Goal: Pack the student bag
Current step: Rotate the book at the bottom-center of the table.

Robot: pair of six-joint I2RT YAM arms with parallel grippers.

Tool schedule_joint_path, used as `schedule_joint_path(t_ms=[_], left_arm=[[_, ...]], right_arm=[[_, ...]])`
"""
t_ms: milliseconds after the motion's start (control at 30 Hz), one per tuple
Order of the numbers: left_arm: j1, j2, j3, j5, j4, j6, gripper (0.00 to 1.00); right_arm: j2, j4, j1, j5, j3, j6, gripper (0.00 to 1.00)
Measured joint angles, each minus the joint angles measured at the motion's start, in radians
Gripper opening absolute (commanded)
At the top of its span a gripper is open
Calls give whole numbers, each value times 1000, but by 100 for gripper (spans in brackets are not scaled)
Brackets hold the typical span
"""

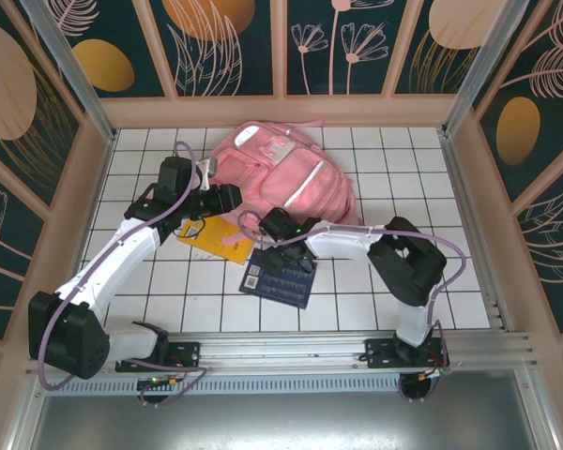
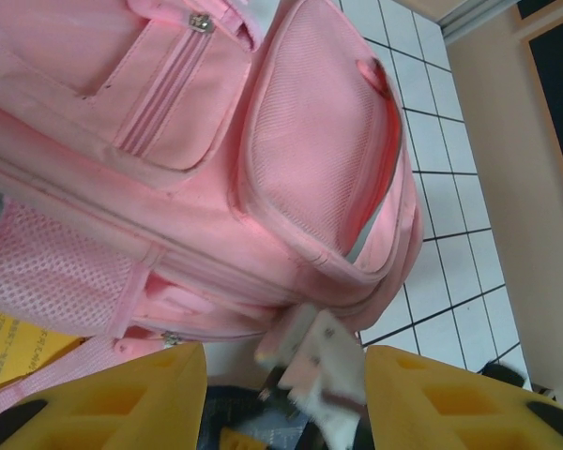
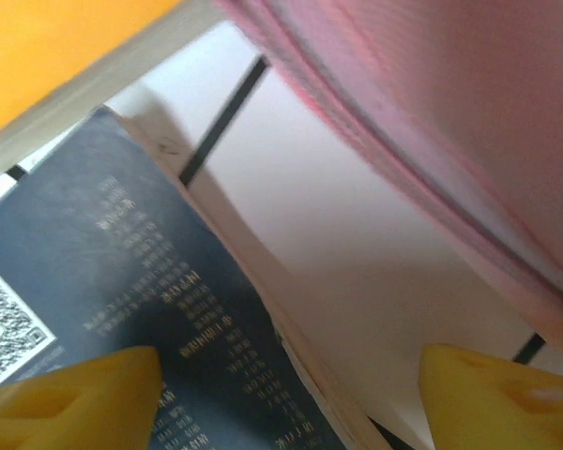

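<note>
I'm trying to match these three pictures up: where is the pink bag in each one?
Top view: the bag lies in the centre, towards the far wall.
Left wrist: the bag spreads across the upper left.
Right wrist: its pink fabric crosses the top right.
Shared landmark: white tiles with dark lines.

I saw a dark blue book [image 1: 280, 274] flat on the white tiled table [image 1: 197, 291]. A yellow book [image 1: 211, 239] sat just beside it.

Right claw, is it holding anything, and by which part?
Nothing. The right claw is open, with its fingers spread over the edge of the dark blue book.
</note>
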Motion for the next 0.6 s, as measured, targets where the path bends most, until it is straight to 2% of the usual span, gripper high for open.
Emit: schedule_joint_path(t_ms=[67, 233, 367, 600], left_arm=[[0, 0, 0, -2, -10, -1, 50], [0, 0, -24, 9, -8, -16, 50], [-14, 1, -116, 35, -4, -19, 51], [-126, 29, -261, 69, 12, -38, 51]], right_arm=[[-53, 19, -44, -35, -72, 43, 66], [-195, 11, -146, -74, -225, 175, 67], [-314, 13, -154, -123, -322, 283, 72], [-427, 23, -156, -213, -397, 374, 68]])
